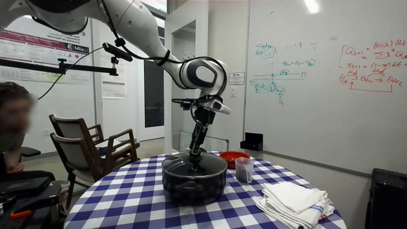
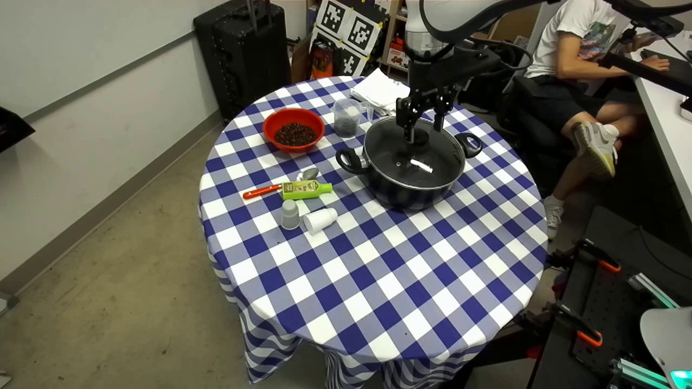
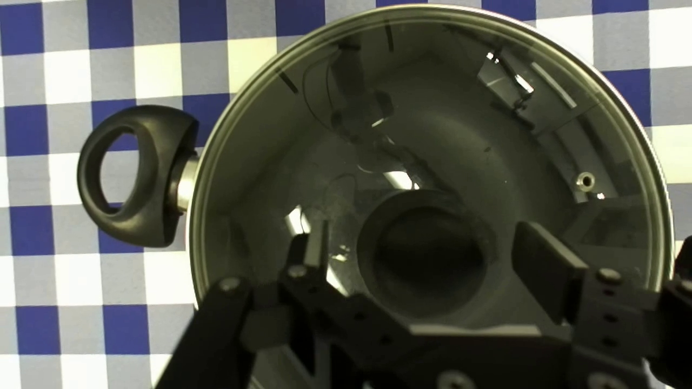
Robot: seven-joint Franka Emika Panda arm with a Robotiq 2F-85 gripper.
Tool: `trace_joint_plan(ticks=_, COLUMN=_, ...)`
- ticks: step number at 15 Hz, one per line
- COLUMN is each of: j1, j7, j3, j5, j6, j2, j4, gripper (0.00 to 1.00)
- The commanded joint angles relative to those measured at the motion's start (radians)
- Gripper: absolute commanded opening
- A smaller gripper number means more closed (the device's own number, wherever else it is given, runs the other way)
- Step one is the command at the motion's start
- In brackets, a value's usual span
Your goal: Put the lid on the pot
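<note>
The robot's gripper [image 3: 424,248] is hanging at the middle of the glass lid [image 2: 413,156], its fingers [image 3: 546,275] standing apart, with the black knob [image 3: 430,265] showing between them and a gap on either side in the wrist view; whether the tips are sitting beside the knob or just above it is hard to judge, dark against dark. The lid is resting on the black pot [image 1: 197,195], its metal rim matching the pot's edge wherever it is showing. In an exterior view, one side handle [image 2: 357,162] is jutting out on the side of the red bowl [image 2: 293,148] and measuring jug [image 2: 346,116], the opposite one toward the nearby edge of the checked tablecloth [image 2: 373,270], which is stretching broadly in front of the pot. Folded white towels [image 1: 295,200] are lying near the edge, too.
</note>
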Motion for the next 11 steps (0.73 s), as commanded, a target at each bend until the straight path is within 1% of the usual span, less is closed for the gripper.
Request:
trace_joint_plan(ticks=1, j1=-0.003, j7=0.002, j3=-0.003, j5=0.023, j6=-0.012, j2=0.002, j4=0.023, gripper=1.00)
trace_joint_plan(ticks=3, j1=-0.008, j7=-0.006, j3=0.001, j5=0.031, j6=-0.013, j2=-0.009, j4=0.013, gripper=1.00)
trace_joint_plan(ticks=5, j1=-0.025, j7=-0.043, j3=0.016, j5=0.067, j6=-0.029, j2=-0.052, j4=-0.021, gripper=1.00)
trace_joint_plan(ticks=6, j1=-0.002, j7=-0.011, j3=-0.004, j5=0.029, j6=-0.008, j2=-0.006, j4=0.006, gripper=1.00)
trace_joint_plan(ticks=11, j1=-0.011, j7=-0.021, j3=0.001, j5=0.047, j6=-0.016, j2=-0.033, j4=-0.003, gripper=1.00)
